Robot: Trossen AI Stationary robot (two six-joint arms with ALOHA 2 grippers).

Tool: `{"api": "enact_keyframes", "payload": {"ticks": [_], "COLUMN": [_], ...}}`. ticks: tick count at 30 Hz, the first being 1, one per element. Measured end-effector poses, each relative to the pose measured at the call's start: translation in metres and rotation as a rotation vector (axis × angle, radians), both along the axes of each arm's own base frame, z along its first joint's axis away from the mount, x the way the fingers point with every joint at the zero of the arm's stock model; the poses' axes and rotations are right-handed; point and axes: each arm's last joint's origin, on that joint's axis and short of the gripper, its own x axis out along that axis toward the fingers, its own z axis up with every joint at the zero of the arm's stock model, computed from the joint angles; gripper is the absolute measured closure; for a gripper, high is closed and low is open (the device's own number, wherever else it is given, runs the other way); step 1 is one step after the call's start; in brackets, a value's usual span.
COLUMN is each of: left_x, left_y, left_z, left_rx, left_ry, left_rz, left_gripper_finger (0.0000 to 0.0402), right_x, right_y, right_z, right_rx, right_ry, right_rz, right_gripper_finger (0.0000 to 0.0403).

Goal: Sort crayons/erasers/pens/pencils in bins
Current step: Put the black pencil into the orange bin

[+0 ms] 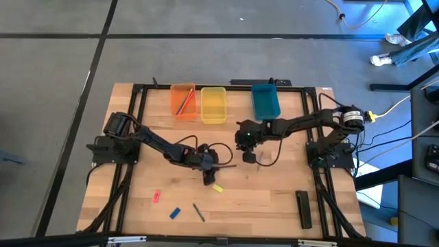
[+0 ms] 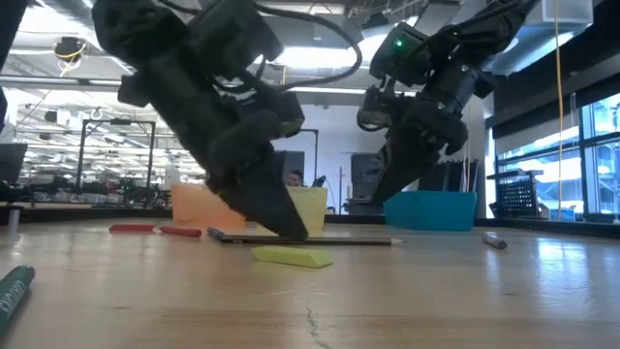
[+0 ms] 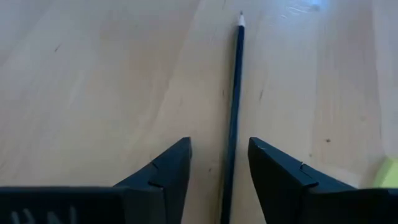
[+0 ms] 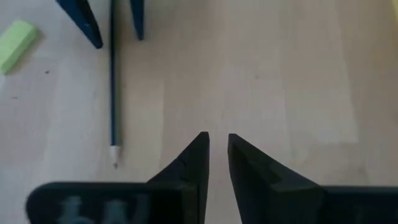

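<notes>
A dark blue pencil (image 3: 235, 93) lies flat on the wooden table, its sharpened tip pointing away from my left gripper (image 3: 217, 146). That gripper is open and low over the table, one finger on each side of the pencil's shaft with a gap on both sides. The low view shows the same gripper (image 2: 281, 228) down at the pencil (image 2: 320, 240). A yellow eraser (image 1: 217, 187) lies just near of it. My right gripper (image 4: 217, 137) hangs above bare table to the right of the pencil's tip (image 4: 114, 152), its fingers a narrow gap apart with nothing between them.
Along the far edge stand the orange bin (image 1: 183, 101) with red sticks in it, the yellow bin (image 1: 213, 104) and the teal bin (image 1: 265, 101). Toward the near edge lie a red eraser (image 1: 156, 197), a blue eraser (image 1: 175, 213), a thin dark stick (image 1: 199, 213) and a long black bar (image 1: 303, 208).
</notes>
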Motion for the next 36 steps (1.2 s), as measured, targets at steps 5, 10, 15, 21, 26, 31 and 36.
{"api": "enact_keyframes", "payload": {"ticks": [5,10,15,21,26,31,36], "left_x": [-0.003,-0.01,-0.016,-0.016,-0.011,-0.016,-0.026], "left_y": [0.001,0.0,-0.009,-0.009,-0.007,0.007,0.034], "left_z": [-0.004,-0.008,-0.009,-0.01,-0.001,0.029,0.069], "left_rx": [-0.016,0.016,0.084,0.106,0.081,0.151,0.174], "left_ry": [0.044,0.131,0.183,0.154,0.065,0.014,-0.057], "left_rz": [0.033,0.037,-0.02,0.038,0.068,0.167,0.296], "left_gripper_finger": [0.0269,0.0327,0.0371,0.0397,0.0392,0.0396,0.0397], "right_x": [0.0,0.004,0.013,0.015,0.01,-0.002,-0.021], "right_y": [0.002,-0.007,-0.019,-0.023,-0.021,-0.02,-0.019], "right_z": [0.0,0.004,0.013,0.017,0.013,0.019,0.031], "right_rx": [-0.004,-0.157,-0.21,-0.228,-0.21,-0.214,-0.245], "right_ry": [-0.001,-0.051,-0.181,-0.226,-0.149,-0.119,-0.192], "right_rz": [0.007,-0.08,-0.159,-0.154,-0.152,-0.175,-0.238], "right_gripper_finger": [0.0338,0.0338,0.0338,0.0338,0.0338,0.0338,0.0338]}}
